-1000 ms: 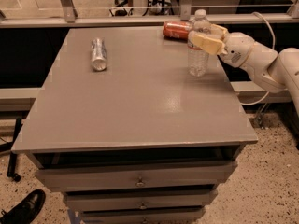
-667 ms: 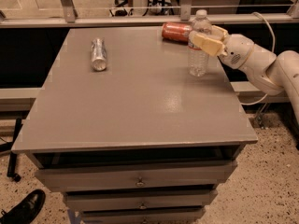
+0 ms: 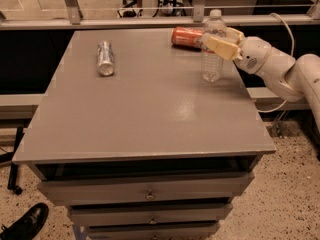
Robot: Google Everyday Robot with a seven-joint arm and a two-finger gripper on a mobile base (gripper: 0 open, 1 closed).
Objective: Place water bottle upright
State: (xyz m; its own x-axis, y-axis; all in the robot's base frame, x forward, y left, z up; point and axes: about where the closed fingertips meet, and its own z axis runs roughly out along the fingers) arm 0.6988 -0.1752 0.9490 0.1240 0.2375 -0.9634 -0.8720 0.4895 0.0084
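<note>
claw [image 3: 216,38] open around water bottle [image 3: 212,67], hiding its upper body | arm [image 3: 300,76] cropped right

Item: water bottle [image 3: 212,64], one unit. Clear ribbed plastic with a pale cap [image 3: 215,12]; the label band cannot be made out behind the finger. Contents cannot be judged.

Pose: upright, base flat on the grey table [image 3: 150,109], cap uppermost, no visible lean.

Position: right part of the table top, about midway between the far and near edges and a little in from the right edge.

Contact: the gripper [image 3: 216,36] reaches in from the right at the bottle's upper body. One tan finger [image 3: 220,45] crosses its near side, the other lies behind, and the bottle stands loose between them.
</note>
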